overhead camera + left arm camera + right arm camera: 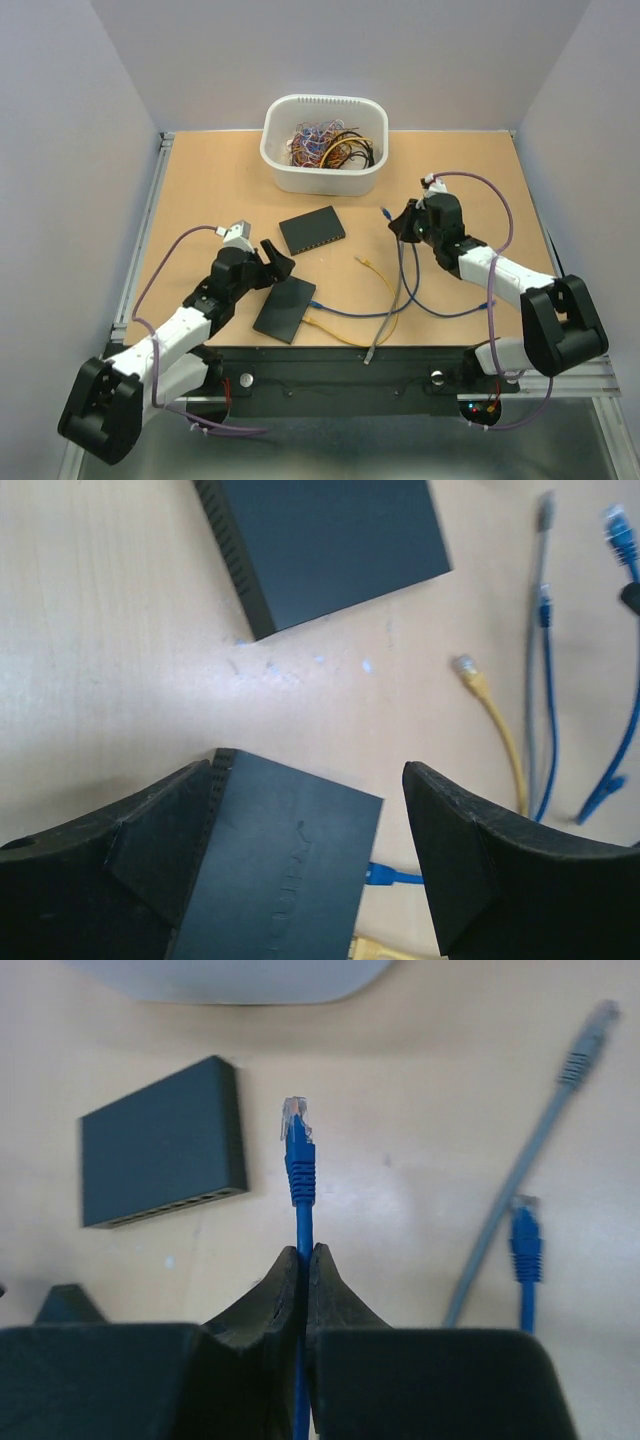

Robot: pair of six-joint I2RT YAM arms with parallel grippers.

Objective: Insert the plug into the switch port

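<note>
- At the far left, the left tool (272, 258) hangs low over the tan wooden counter (200, 190). Its two black fingers (150, 840) are spread wide and grip nothing.
- Beneath that spread lies the nearer flat black plastic switch box (280, 870). In the left wrist view its corner sits between the fingers, and we cannot tell whether either finger touches it.
- A blue plug end (390, 875) and a yellow plug end (375, 948) meet that box's right edge. We cannot tell whether they are seated in ports.
- Just beyond it, the farther flat black plastic switch box (311, 230) lies flat, apart from the nearer one. Its row of ports (175, 1205) faces the front edge of the counter.
- At the back centre stands the white plastic basket (320, 180), with a tangle of coloured wires inside.
- Right of the two boxes, a loose yellow cable (372, 268) and a grey cable (378, 335) lie crossing on the counter.
- At the right, the right tool (305, 1255) is pressed together on the thin blue cable (303, 1225), pinching it just behind its end.
- The blue-booted clear plug (297, 1135) sticks out past the fingertips. It sits to the right of the farther switch box, well apart from it and in no port.
</note>
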